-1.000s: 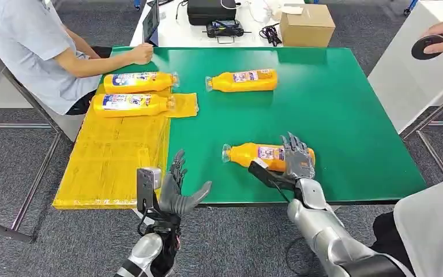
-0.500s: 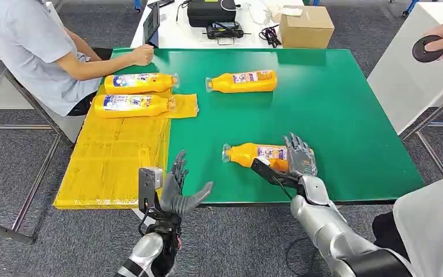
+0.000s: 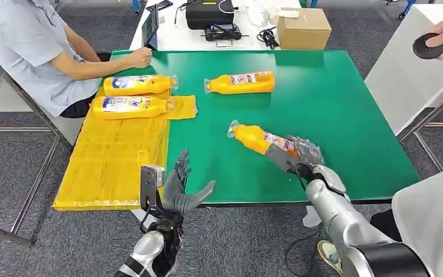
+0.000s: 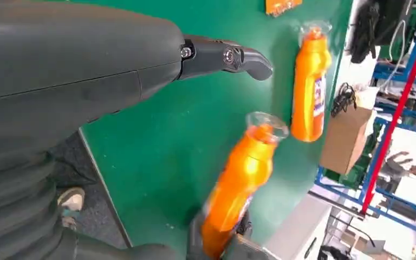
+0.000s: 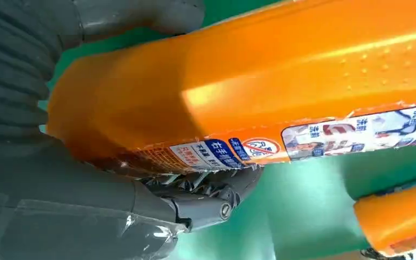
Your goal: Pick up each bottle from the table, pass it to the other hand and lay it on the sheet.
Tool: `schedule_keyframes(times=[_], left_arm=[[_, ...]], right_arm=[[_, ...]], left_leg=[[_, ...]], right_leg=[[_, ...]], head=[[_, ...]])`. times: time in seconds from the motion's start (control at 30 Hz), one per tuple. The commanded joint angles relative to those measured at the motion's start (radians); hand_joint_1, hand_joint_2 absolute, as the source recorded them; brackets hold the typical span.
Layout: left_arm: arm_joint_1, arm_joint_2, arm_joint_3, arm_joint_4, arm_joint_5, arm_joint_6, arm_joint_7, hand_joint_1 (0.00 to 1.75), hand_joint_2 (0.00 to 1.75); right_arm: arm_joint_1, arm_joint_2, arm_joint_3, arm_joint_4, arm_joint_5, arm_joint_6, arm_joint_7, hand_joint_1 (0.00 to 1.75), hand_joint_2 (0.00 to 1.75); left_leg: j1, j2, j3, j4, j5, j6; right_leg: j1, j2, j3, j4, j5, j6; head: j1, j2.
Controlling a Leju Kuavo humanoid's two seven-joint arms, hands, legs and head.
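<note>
Right hand [image 3: 300,157] grips the orange bottle [image 3: 258,139] by its base, above the green table [image 3: 346,115].
Clear cap, printed label, tilted. Left hand [image 3: 179,187] empty, fingers spread.

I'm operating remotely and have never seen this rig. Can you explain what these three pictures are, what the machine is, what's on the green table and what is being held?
The machine is a two-armed humanoid robot. The wide picture is its head view, looking down at a green table. The other two come from cameras at each wrist, so they look turned.

The right hand holds an orange bottle by its base end; the right wrist view shows that bottle up close, with the dark fingers wrapped under it. The left hand is open near the table's front edge, holding nothing.

Another bottle lies on the green surface farther back. Two more bottles lie on the yellow sheet at the left. A seated person rests a hand on the far corner.
</note>
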State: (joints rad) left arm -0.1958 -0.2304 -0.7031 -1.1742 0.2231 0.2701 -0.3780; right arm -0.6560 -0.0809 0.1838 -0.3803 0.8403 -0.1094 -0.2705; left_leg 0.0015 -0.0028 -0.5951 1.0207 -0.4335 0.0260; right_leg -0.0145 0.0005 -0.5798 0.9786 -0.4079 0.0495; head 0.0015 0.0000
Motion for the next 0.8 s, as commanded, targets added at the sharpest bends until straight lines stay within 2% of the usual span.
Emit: schedule_keyframes(times=[0.03,0.27,0.3,0.37,0.53,0.7,0.8], left_arm=[[-0.062,0.007,-0.042,0.08,0.018,-0.017,0.001,0.0,1.75],[-0.067,-0.003,-0.042,0.078,0.05,-0.02,-0.026,0.0,1.75],[-0.067,-0.003,-0.042,0.071,0.054,-0.013,-0.041,0.0,1.75],[-0.068,-0.002,-0.043,0.067,0.054,-0.013,-0.041,0.0,1.75],[-0.065,-0.007,-0.032,0.064,0.065,0.017,-0.065,0.0,1.75],[-0.077,-0.021,-0.012,0.121,0.12,0.036,-0.075,0.0,1.75],[-0.081,-0.022,-0.004,0.142,0.133,0.042,-0.084,0.0,1.75]], right_arm=[[0.062,0.005,-0.102,0.084,-0.066,0.16,-0.011,1.75,1.75],[0.076,0.008,-0.178,0.05,-0.216,0.285,-0.098,1.75,1.75],[0.078,0.011,-0.174,0.035,-0.237,0.278,-0.122,1.75,1.75],[0.075,0.014,-0.171,0.032,-0.239,0.277,-0.121,1.75,1.75],[0.077,0.031,-0.18,0.0,-0.3,0.277,-0.173,1.75,1.75],[0.073,0.059,-0.123,-0.083,-0.339,0.207,-0.196,1.75,1.75],[0.072,0.071,-0.101,-0.123,-0.367,0.211,-0.202,1.75,1.75]], left_leg=[[0.002,-0.004,0.003,-0.002,0.002,-0.002],[0.002,-0.002,0.01,-0.002,-0.001,-0.001],[0.002,-0.002,0.008,-0.004,0.002,-0.002],[0.002,0.002,0.01,-0.002,-0.001,-0.001],[0.002,0.002,0.007,-0.003,0.001,-0.002],[0.001,0.005,0.005,-0.003,0.001,-0.003],[0.001,0.006,0.006,-0.001,-0.001,-0.001]], right_leg=[[0.002,-0.004,0.004,-0.003,0.001,-0.002],[0.002,-0.002,0.003,-0.003,0.0,-0.002],[0.002,-0.003,0.001,-0.005,0.001,-0.003],[0.002,0.001,0.009,-0.003,0.0,-0.002],[0.002,0.001,0.006,-0.004,0.002,-0.004],[0.002,0.004,0.003,-0.003,0.002,-0.004],[0.001,0.006,0.005,-0.001,0.001,-0.002]], head=[[0.0,0.0],[0.0,0.0],[0.0,0.0],[0.0,0.0],[0.0,0.0],[0.0,0.0],[0.0,0.0]])
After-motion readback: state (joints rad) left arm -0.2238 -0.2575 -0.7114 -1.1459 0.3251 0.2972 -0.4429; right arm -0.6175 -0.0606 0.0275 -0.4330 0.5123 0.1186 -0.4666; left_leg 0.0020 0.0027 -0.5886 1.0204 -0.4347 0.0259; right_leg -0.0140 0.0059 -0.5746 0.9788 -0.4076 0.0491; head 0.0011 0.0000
